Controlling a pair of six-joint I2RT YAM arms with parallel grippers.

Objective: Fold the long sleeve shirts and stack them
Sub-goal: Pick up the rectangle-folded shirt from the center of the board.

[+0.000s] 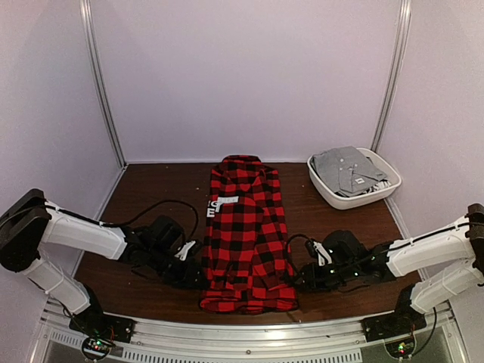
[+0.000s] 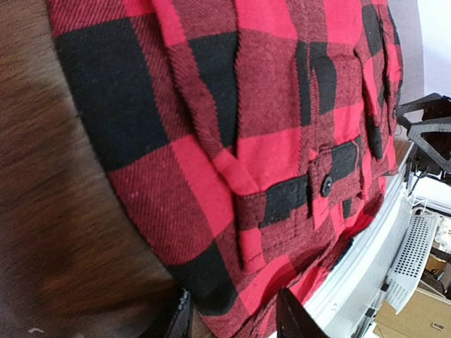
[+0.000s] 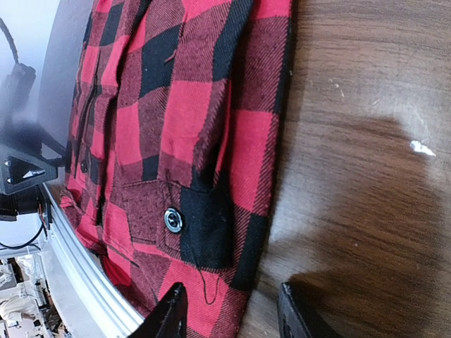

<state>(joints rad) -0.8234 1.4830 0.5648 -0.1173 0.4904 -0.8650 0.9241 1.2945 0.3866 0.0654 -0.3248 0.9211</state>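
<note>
A red-and-black flannel shirt point(image 1: 247, 234) is laid on the dark wooden table point(image 1: 151, 197), folded into a long strip with the collar at its far end; a white basket point(image 1: 325, 193) is set to the far right of the shirt, well apart from it, and a folded grey shirt point(image 1: 348, 168) is held inside it; the left gripper point(image 1: 195, 271) is placed low at the shirt's near left edge, its fingers point(image 2: 180, 320) parted with fabric seen between them; the right gripper point(image 1: 306, 276) is placed at the near right edge, its fingers point(image 3: 169, 313) likewise parted, astride the hem and bare wood
</note>
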